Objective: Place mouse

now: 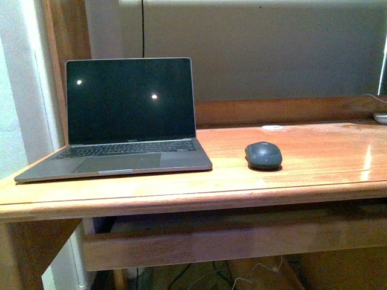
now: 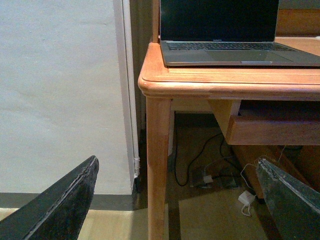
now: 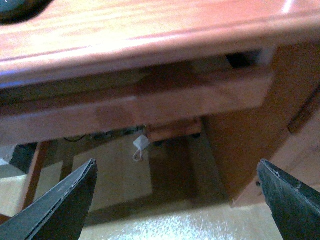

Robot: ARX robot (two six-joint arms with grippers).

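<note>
The dark grey mouse (image 1: 263,155) rests on the wooden desk (image 1: 302,181), just right of the open laptop (image 1: 124,121). Neither arm shows in the front view. My left gripper (image 2: 177,200) hangs open below desk height, in front of the desk's left leg (image 2: 157,165), nothing between its fingers. My right gripper (image 3: 177,200) is also open and empty, low under the desk's front edge (image 3: 150,45). A dark curved edge of the mouse (image 3: 20,7) peeks in at a corner of the right wrist view.
A small flat white disc (image 1: 272,127) lies near the desk's back rail. A drawer front (image 2: 272,130) hangs under the top. Cables and a white adapter (image 2: 246,199) lie on the floor. A white wall (image 2: 60,90) stands left of the desk.
</note>
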